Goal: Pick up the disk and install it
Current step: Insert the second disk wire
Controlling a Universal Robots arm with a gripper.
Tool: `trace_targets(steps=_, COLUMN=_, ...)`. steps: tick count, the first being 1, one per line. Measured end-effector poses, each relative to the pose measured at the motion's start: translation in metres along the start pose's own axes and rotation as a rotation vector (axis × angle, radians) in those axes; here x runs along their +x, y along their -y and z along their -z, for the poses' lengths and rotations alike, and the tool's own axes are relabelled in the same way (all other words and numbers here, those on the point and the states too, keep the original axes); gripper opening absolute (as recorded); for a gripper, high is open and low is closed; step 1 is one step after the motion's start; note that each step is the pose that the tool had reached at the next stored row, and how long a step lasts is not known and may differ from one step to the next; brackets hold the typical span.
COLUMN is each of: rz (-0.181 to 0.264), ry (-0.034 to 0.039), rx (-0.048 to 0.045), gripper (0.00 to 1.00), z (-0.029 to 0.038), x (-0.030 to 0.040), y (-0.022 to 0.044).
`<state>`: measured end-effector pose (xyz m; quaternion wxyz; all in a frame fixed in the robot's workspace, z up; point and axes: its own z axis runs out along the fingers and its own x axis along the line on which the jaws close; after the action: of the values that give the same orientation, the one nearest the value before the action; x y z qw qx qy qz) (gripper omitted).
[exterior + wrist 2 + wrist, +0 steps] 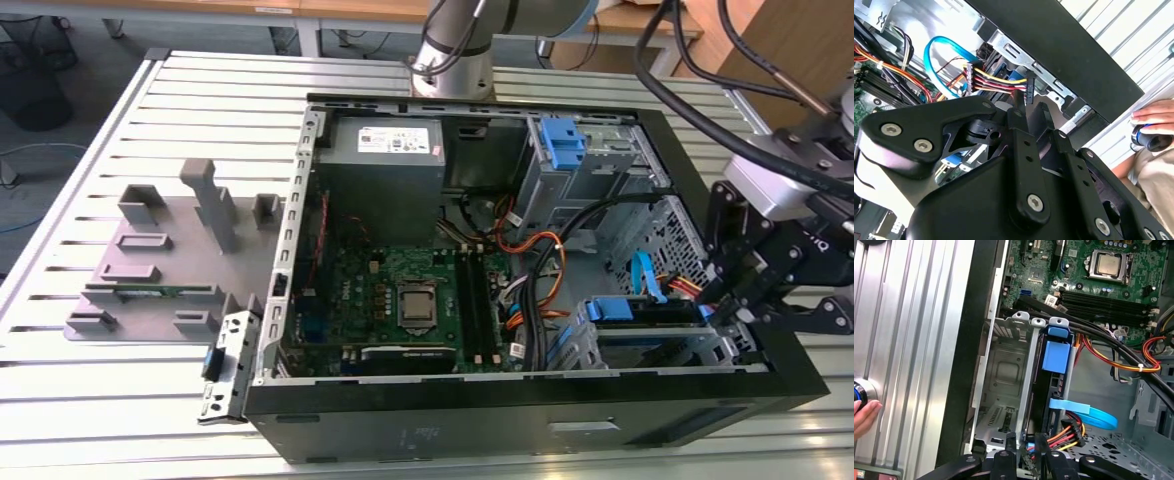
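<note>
Here the tool (1026,452), fingers nearly together on nothing, hovered at the drive cage (1004,385) where the disk (1051,385) sat slotted in its blue carrier; snagging the power cable (1069,432) could unseat the plug.

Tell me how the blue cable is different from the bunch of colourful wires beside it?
The blue cable is one flat, wide band; the colourful wires are several thin strands. The blue cable is one colour; the colourful wires are red, orange, yellow and black. The blue cable loops; the colourful wires run straighter. Both reach the disk.
</note>
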<state>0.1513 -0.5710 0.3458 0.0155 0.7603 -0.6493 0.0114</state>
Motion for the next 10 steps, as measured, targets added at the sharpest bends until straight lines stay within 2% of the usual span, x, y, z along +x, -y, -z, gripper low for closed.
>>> trace_targets(steps=10, rz=0.001, ry=-0.0001, rx=0.0001, gripper=0.29, z=-0.0015, x=-0.0020, y=0.0003)
